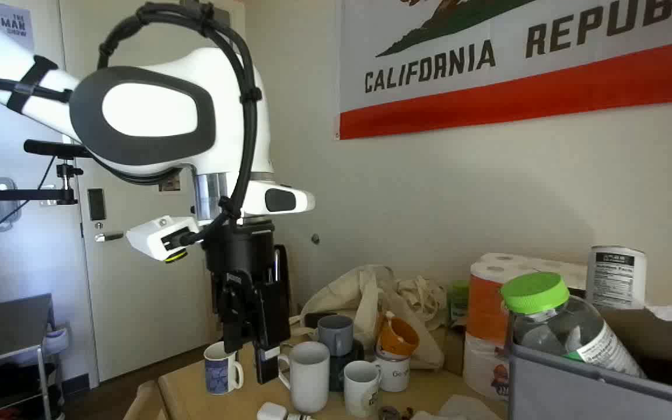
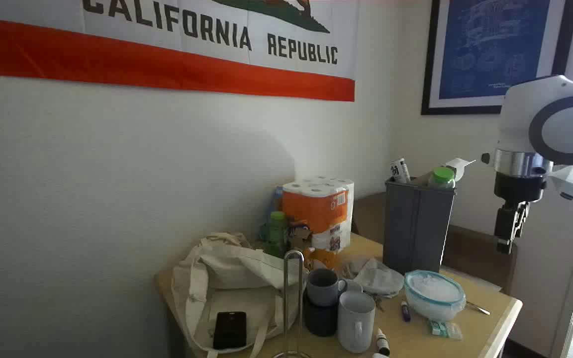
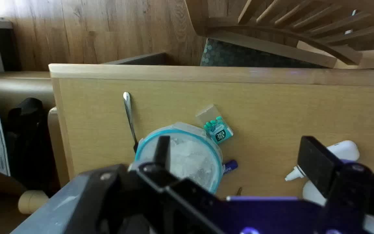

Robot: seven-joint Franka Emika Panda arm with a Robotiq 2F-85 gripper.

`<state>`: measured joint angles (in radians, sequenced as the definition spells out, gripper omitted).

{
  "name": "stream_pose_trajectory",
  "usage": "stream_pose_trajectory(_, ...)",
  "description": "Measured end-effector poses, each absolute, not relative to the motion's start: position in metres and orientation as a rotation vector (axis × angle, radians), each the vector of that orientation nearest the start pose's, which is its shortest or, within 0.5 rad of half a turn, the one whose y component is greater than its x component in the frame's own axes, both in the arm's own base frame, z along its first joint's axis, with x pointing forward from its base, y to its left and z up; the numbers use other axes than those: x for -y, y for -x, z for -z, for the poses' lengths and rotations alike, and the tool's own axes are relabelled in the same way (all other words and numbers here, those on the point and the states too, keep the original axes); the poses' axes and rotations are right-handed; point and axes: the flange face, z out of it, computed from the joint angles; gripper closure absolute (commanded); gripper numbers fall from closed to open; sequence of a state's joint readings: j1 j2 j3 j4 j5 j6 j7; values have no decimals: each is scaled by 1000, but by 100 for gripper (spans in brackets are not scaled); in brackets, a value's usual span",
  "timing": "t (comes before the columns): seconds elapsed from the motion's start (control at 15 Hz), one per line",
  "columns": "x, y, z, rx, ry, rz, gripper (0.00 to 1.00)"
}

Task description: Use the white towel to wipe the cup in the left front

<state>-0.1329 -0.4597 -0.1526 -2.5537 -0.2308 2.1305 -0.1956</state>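
A pale crumpled cloth, likely the towel, lies on the table in both exterior views. In an exterior view, a blue-patterned white mug stands at the left, a tall white mug beside it and a smaller white mug further right. The tall white mug also shows. I cannot tell which cup is meant. My gripper is open and empty, raised above the table; it also shows at the right. In the wrist view, the fingers are wide apart above the lidded bowl and tabletop.
A grey cup and orange cup are stacked on others. A lidded bowl, mint box, fork-like utensil and squeeze bottle lie nearby. A grey bin, metal stand and tote bag stand around.
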Motion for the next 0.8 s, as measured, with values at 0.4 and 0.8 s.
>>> stream_pose_trajectory(0.4, 112, -398, -415, 130, 3276, 59, 0)
stream_pose_trajectory(0.8, 80, -469, -359, 328, 3279, 287, 0)
